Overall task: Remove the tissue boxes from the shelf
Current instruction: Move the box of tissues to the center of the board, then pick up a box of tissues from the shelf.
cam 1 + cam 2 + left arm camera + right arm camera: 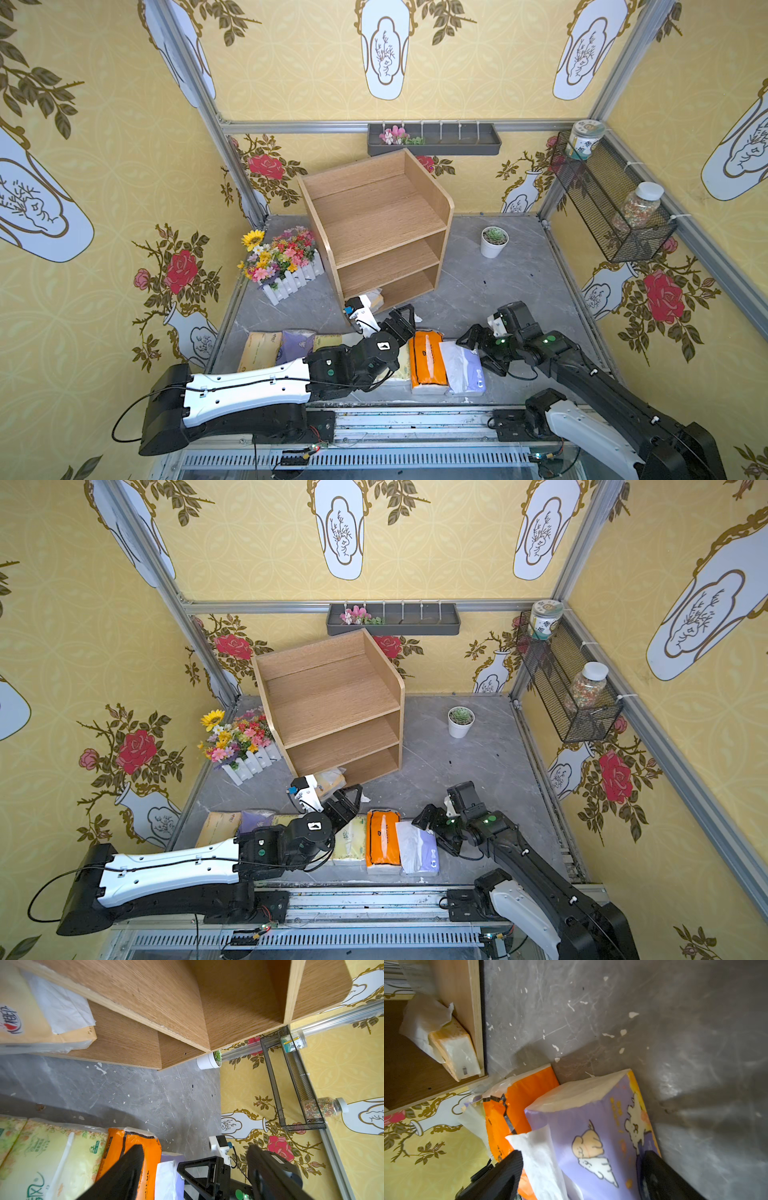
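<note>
Both jaws spread wide. One tan pack [31, 1022] on shelf [374, 216] bottom tier. I risk left jaws clipping side panel, shoving shelf, snagging loose tissue.

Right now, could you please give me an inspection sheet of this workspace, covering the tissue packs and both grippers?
Surface: grey marbled tabletop.
Job's things: tan tissue pack in the bottom tier of the wooden shelf; orange pack and others lie in a row in front.
Clutter: white flecks on the tabletop.
Grippers: left gripper open, before the bottom tier; right gripper open, straddling the lavender cartoon pack.
Cables: black cable loops beside the left arm.
Surroundings: flower box, succulent pot, wall tray, mesh basket holding jars.
</note>
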Controlling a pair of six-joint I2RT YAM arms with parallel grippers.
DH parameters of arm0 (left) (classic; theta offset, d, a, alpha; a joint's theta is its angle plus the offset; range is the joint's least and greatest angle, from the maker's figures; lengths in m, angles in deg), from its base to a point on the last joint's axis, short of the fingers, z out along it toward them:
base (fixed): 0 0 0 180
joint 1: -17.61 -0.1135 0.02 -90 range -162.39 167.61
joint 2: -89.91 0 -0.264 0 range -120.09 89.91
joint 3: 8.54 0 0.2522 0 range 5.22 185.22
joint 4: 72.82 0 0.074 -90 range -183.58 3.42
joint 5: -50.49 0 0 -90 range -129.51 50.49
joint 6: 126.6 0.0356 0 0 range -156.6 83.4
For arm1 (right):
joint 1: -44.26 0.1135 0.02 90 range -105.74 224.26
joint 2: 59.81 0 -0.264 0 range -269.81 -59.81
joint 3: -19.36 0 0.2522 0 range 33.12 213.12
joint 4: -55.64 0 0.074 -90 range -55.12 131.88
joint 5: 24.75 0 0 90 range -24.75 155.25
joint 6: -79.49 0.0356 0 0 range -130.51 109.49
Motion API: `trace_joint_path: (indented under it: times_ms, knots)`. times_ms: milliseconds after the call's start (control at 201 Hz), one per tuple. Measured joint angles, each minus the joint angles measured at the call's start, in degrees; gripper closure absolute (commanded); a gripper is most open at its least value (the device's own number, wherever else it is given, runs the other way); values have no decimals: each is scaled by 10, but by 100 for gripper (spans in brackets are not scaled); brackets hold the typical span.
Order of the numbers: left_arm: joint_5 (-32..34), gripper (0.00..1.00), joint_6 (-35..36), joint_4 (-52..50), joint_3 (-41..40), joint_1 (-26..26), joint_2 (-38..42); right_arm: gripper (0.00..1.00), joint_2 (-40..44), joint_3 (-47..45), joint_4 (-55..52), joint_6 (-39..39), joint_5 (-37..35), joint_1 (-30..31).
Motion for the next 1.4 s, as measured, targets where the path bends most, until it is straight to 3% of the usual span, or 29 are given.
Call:
trace_joint_path:
  times_ms: [643,833,927,1077,1271,1401]
  knots:
    - [42,18,-50,-70,-1,0,48,6,-82,17,110,18,-26,121]
    - [53,19,-124,-163,7,0,49,8,-37,78,40,-23,-129,129]
    - [61,21,-183,-254,34,-1,40,11,-11,124,2,-60,-202,155]
    - [72,22,-262,-390,50,-5,51,18,-3,145,20,-88,-263,211]
    - [76,23,-324,-508,42,-17,97,32,-89,128,169,-51,-294,296]
    - [75,24,-328,-529,24,-22,134,42,-170,121,290,4,-308,320]
